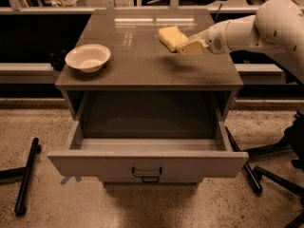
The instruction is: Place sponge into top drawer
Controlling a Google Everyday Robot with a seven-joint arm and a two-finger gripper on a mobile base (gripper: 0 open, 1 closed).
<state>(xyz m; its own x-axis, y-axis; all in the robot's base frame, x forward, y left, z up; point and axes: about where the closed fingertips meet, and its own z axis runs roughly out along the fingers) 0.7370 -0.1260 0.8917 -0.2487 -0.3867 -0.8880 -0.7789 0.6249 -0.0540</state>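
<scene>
The pale yellow sponge (171, 36) is held just above the grey cabinet top (142, 65), right of its middle, and casts a shadow below itself. My gripper (186, 45) comes in from the right on a white arm and is shut on the sponge's right end. The top drawer (147, 164) is pulled wide open at the front of the cabinet, its grey inside empty, with a dark bail handle at the centre of its front panel.
A cream round bowl (88, 57) stands on the cabinet top at the left. A black bar (26, 177) lies on the speckled floor at the left. Black chair legs (256, 172) stand at the right. Counters run behind the cabinet.
</scene>
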